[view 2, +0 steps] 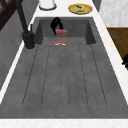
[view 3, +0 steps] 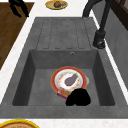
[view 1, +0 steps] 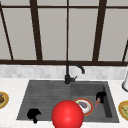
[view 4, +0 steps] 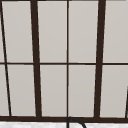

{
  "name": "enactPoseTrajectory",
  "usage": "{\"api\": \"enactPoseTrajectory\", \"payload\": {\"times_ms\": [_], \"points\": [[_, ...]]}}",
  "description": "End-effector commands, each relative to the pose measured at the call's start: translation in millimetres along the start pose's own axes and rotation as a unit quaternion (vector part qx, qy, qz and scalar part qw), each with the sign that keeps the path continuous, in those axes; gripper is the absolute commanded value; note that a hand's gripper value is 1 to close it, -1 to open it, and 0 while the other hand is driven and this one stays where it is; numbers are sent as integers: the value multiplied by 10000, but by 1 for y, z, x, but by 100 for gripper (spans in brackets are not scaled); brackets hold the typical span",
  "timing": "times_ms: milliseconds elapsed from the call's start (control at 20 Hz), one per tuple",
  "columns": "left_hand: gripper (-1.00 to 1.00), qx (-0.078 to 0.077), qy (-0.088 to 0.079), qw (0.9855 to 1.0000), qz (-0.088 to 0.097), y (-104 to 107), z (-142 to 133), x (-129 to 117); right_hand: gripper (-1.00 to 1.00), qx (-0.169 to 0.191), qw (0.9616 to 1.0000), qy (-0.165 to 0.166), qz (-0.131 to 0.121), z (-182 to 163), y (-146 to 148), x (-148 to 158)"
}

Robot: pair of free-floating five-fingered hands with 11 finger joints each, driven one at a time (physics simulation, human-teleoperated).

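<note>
Grey sink (view 1: pixel 40 95) at frame centre: right hand (view 1: pixel 100 95) pinches what looks like a sponge (view 1: pixel 97 102) beside the plate (view 1: pixel 87 110); left hand (view 1: pixel 33 114), lower left, hangs curled.

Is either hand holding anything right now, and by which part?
The right hand grips a small reddish item by its upper end, beside the plate in the basin. The left hand holds nothing.
</note>
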Motion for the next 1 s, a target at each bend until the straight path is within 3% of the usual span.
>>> {"api": "enactPoseTrajectory", "payload": {"times_ms": [0,300,950], "points": [[0,0,0,10000,0,0,0,0,100,-104,9985,412,-348,11,-11,-4],[0,0,0,10000,0,0,0,0,100,-116,9986,361,-359,36,-36,0],[0,0,0,10000,0,0,0,0,100,-140,9923,1188,-310,81,-98,14]]}}
